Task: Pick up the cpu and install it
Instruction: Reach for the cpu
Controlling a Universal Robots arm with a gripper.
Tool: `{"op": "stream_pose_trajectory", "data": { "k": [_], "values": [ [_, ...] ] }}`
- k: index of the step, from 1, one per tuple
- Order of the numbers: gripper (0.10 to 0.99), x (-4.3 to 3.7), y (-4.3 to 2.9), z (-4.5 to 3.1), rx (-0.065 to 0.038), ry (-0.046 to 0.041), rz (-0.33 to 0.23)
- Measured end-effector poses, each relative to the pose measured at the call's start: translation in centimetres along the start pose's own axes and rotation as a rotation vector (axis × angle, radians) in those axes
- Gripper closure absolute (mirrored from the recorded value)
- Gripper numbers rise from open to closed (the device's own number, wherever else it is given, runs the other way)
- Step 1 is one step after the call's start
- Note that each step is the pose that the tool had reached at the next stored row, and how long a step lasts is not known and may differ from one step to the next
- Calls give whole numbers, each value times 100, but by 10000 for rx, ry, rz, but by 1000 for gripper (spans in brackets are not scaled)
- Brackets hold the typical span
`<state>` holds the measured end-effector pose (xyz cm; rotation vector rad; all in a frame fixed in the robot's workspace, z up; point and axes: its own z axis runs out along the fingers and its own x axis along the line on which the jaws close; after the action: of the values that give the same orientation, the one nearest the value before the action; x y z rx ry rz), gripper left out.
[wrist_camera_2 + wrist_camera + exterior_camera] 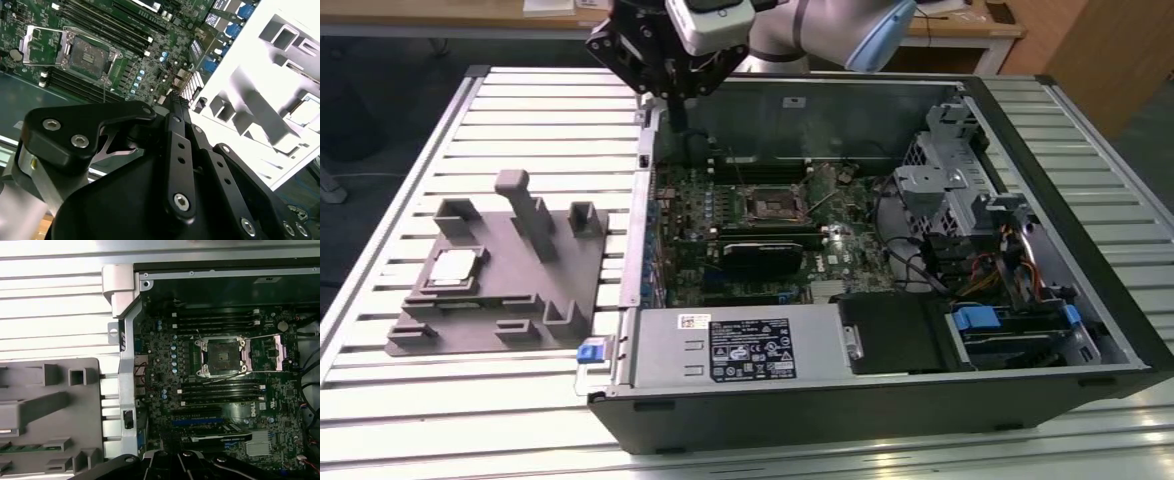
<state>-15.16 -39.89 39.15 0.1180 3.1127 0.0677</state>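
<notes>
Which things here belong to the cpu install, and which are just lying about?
In the job:
cpu, resting in the grey fixture
open socket
hand, above the computer case

Lying about:
silver box with white label
drive cage

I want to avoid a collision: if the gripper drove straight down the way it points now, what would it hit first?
The gripper would likely meet the motherboard edge by the case wall first; depth is unclear, so it could clip the wall itself.
</notes>
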Motion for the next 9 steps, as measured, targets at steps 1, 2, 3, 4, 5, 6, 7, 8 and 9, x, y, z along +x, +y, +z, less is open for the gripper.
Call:
{"op": "stream_pose_trajectory", "data": {
  "k": [1,2,3,4,5,6,7,8,9],
  "values": [
    [980,7,-1,1,0,0,0],
    [980,14,-1,1,1,1,0],
    [980,21,-2,1,1,2,0],
    [980,29,-2,1,1,2,1],
    [980,36,-3,2,0,2,0],
    [980,43,-3,2,1,3,0],
    [980,51,-4,3,1,3,0],
    [980,59,-5,3,0,3,0],
    [980,66,-5,4,0,2,0]
  ]
}}
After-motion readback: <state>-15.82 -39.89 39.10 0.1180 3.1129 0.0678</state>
